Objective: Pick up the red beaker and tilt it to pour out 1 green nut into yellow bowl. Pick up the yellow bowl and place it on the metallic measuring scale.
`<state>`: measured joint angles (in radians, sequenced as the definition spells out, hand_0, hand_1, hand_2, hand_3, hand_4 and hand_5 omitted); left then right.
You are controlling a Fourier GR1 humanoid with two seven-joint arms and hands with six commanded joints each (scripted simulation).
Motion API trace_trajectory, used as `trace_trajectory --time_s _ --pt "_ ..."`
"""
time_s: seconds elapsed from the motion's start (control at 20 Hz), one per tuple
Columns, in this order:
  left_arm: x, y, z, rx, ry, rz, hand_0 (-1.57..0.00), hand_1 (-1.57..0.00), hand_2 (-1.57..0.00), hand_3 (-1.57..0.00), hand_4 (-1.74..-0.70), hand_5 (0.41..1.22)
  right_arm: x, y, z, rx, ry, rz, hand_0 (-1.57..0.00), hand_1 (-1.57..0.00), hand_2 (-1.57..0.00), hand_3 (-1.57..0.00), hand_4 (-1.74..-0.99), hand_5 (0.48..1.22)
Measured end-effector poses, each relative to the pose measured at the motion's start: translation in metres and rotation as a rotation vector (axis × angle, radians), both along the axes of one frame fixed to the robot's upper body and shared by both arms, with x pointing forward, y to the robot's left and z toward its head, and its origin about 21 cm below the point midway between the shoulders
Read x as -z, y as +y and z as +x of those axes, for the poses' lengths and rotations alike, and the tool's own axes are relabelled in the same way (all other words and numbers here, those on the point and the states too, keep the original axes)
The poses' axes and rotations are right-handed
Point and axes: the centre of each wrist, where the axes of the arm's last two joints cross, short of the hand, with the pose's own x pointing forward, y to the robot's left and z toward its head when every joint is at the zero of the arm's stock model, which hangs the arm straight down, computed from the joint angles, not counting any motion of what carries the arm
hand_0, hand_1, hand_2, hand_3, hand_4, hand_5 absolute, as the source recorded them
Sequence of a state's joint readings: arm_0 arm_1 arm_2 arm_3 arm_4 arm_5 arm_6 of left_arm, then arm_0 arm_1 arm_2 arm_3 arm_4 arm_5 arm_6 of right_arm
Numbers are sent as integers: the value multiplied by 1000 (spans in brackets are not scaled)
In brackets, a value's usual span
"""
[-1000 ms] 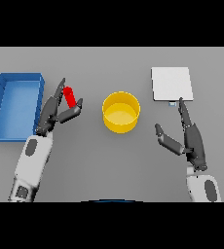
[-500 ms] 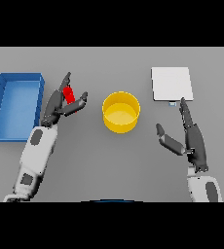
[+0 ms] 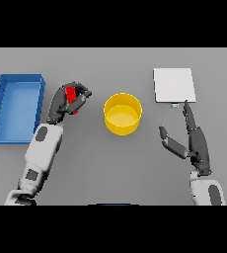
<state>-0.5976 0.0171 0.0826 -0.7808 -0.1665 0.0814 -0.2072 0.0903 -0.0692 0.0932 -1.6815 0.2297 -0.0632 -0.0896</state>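
Gripping the red beaker [image 3: 72,95], seemingly tilted, the left hand [image 3: 66,103] curls round it beside the yellow bowl [image 3: 122,114]; right hand [image 3: 194,141] relaxed.

Setting: looking like a lab-style test bench | Surface: plain grey table [image 3: 135,178] filling the view | Evidence: metallic measuring scale [image 3: 173,85], red beaker [image 3: 72,94], yellow bowl [image 3: 122,114] and blue bin [image 3: 17,106] sitting on it
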Motion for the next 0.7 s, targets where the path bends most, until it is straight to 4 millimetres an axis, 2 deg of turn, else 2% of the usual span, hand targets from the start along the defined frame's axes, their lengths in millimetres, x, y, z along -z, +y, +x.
trace_trajectory --time_s 0.15,0.25,0.45,0.7 --pt "3 -1 -4 21 -17 5 -1380 -1388 -1395 -1326 -1505 1162 1 0 1 -1 16 12 1 1 1 1 -1257 645" --pt "0 -7 -3 0 12 10 -1449 -1454 -1458 -1414 -1590 1151 1 1 -1 3 13 15 1 1 1 1 -1257 643" --pt "-9 -5 -3 -40 -48 -72 -1521 -1523 -1525 -1507 -1679 1122 -1 3 -2 -5 -2 1 1 1 1 1 -1258 646" --pt "-41 -9 0 -11 -146 -20 -1555 -1555 -1556 -1550 -1721 1114 -3 1 3 -9 -11 -15 1 1 1 1 -1262 658"
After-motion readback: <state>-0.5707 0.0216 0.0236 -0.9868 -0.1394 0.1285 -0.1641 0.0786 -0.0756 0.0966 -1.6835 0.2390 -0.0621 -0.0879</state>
